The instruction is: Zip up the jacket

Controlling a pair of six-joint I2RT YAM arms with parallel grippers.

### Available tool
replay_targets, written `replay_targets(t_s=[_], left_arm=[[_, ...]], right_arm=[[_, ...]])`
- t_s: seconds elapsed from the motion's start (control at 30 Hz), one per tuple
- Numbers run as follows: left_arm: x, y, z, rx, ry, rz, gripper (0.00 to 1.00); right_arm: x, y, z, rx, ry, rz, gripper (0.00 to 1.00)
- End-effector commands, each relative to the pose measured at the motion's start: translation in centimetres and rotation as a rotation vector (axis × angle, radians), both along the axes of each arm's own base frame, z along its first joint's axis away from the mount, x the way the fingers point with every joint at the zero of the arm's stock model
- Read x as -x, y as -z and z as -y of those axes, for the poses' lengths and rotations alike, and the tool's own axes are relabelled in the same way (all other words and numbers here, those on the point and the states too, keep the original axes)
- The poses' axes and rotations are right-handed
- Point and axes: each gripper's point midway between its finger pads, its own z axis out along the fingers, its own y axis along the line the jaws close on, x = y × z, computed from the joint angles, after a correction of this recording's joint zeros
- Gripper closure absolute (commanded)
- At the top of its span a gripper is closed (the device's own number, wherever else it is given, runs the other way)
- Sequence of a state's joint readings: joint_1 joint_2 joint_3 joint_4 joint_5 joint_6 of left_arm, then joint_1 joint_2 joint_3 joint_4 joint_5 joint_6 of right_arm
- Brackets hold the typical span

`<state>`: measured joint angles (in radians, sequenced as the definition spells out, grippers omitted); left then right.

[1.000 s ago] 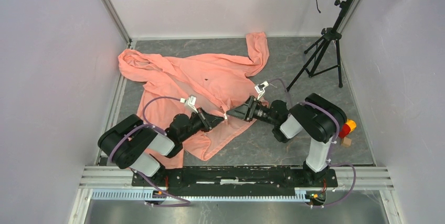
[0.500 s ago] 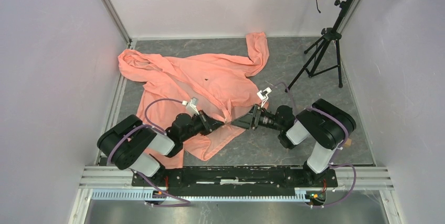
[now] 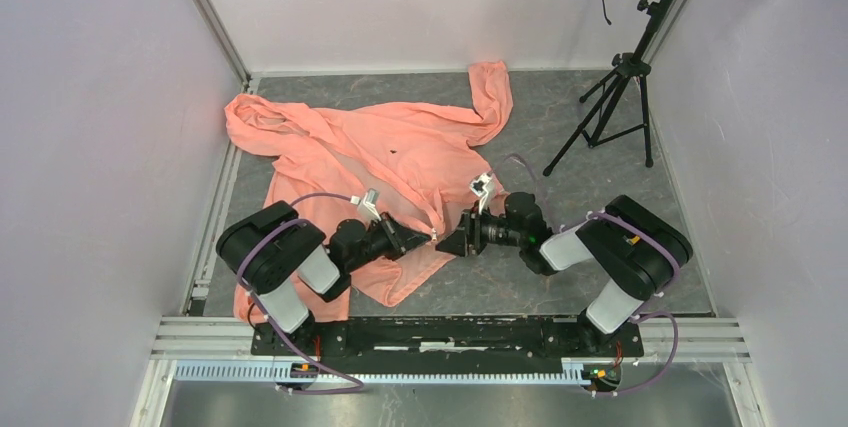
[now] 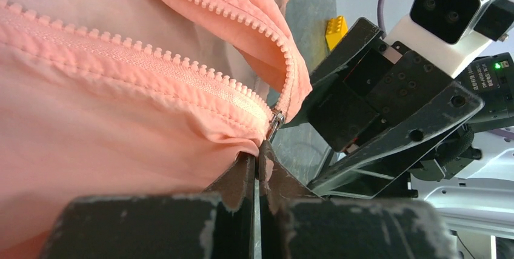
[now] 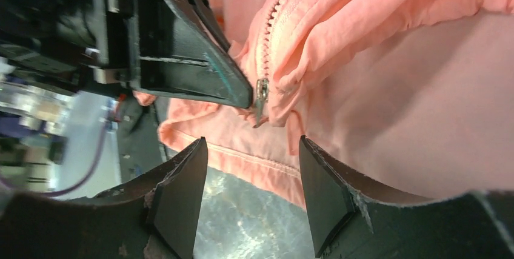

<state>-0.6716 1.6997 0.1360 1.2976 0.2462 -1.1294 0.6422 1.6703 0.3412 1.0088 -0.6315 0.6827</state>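
The salmon-pink jacket (image 3: 380, 152) lies spread on the grey table, hood at the far left, one sleeve up at the back. My left gripper (image 3: 428, 238) is shut on the jacket's bottom hem (image 4: 200, 144), right below the small metal zipper slider (image 4: 276, 122) where the two tooth rows meet. My right gripper (image 3: 447, 244) faces it from the right, open and empty, its fingers (image 5: 182, 186) on either side of the hem just short of the slider and pull (image 5: 262, 92). The jacket also fills the right wrist view (image 5: 412, 119).
A black tripod stand (image 3: 610, 97) stands at the back right. A small yellow block (image 4: 337, 30) lies on the table beyond the right arm. White walls close in the left, back and right sides.
My right gripper has moved down and a little toward the arms' bases. The left arm's elbow has swung right; its gripper stays on the hem.
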Motion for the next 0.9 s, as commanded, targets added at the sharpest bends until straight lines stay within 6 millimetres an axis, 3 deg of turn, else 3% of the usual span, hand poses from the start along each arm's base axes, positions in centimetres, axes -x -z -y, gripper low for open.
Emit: replay_targets(t_s=[0.0, 0.2, 0.3, 0.5, 0.87], left_arm=[[0.0, -1.8, 0.0, 0.069, -0.012, 0.035, 0.98], [-0.1, -2.3, -0.3, 0.077, -0.025, 0.057, 0.98], [-0.2, -2.3, -0.3, 0.069, -0.027, 0.062, 0.98], [-0.5, -2.7, -0.3, 0.082, -0.035, 0.080, 0.98], [-0.7, -3.3, -0.4, 0.093, -0.041, 0.091, 0.98]], right_arm=[[-1.4, 1.9, 0.3, 0.196, -0.024, 0.212, 0.36], [-2.4, 0.4, -0.1, 0.154, 0.017, 0.344, 0.34], [-2.6, 0.8, -0.4, 0.170, 0.005, 0.363, 0.35], [-2.5, 1.2, -1.5, 0.166, -0.002, 0.385, 0.51], [-2.8, 1.4, -2.6, 0.153, -0.019, 0.375, 0.50]])
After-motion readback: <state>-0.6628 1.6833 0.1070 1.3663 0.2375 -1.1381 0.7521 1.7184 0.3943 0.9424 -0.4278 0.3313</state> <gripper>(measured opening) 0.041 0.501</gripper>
